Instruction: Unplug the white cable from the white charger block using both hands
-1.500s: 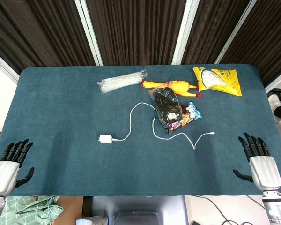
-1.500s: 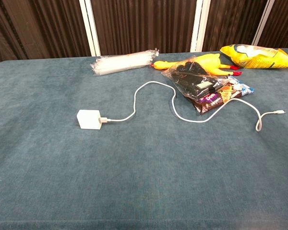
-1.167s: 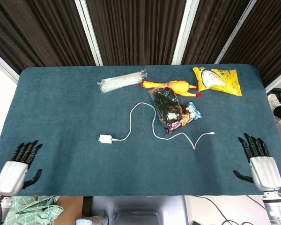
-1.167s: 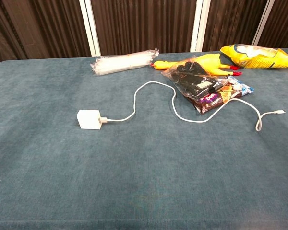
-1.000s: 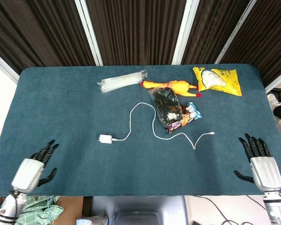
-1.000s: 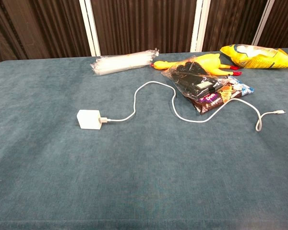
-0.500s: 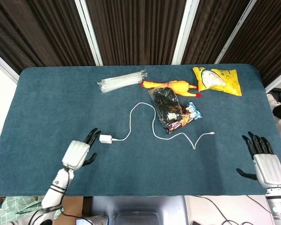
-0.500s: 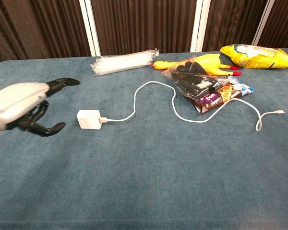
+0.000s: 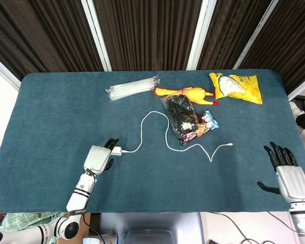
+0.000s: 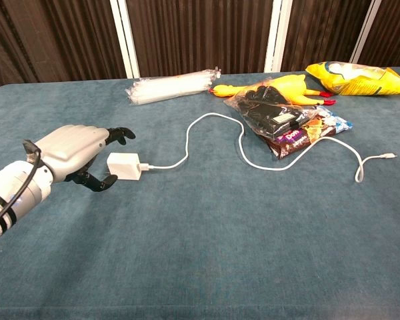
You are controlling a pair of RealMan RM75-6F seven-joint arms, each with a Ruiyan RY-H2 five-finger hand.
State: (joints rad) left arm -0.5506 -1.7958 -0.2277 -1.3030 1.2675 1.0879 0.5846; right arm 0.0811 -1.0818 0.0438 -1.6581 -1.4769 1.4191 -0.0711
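a: what's changed on the counter (image 9: 51, 101)?

b: the left hand (image 10: 73, 152). a second and a half ago it sat at the near left corner, well apart from everything; now it has swept in to the white charger block (image 10: 123, 166). its fingers (image 10: 120, 133) are spread, one set above the block and the thumb low beside its near edge, bracketing it. they hold nothing yet as far as i can see; whether a tip touches the block i cannot tell.

a: and the other one?

b: the right hand (image 9: 288, 178) has barely moved. it hangs at the near right corner, open, fingers apart, empty, well apart from the white cable (image 9: 165, 134).

a: so where does that leave the job?

b: early, i'd judge. the cable is still plugged into the block's right face, left of centre, and snakes off right to a loose end. the left looks set to pin the block; the right has yet to come across for the plug.

a: any writing?

b: the dark snack packet (image 10: 299, 137) under the clear bag (image 10: 267, 112) shows white lettering too small to read. the yellow bag (image 9: 237, 87) at far right has print i can't make out. the rubber chicken (image 9: 185, 93) and the sleeve of straws (image 9: 132, 87) bear none i can see.
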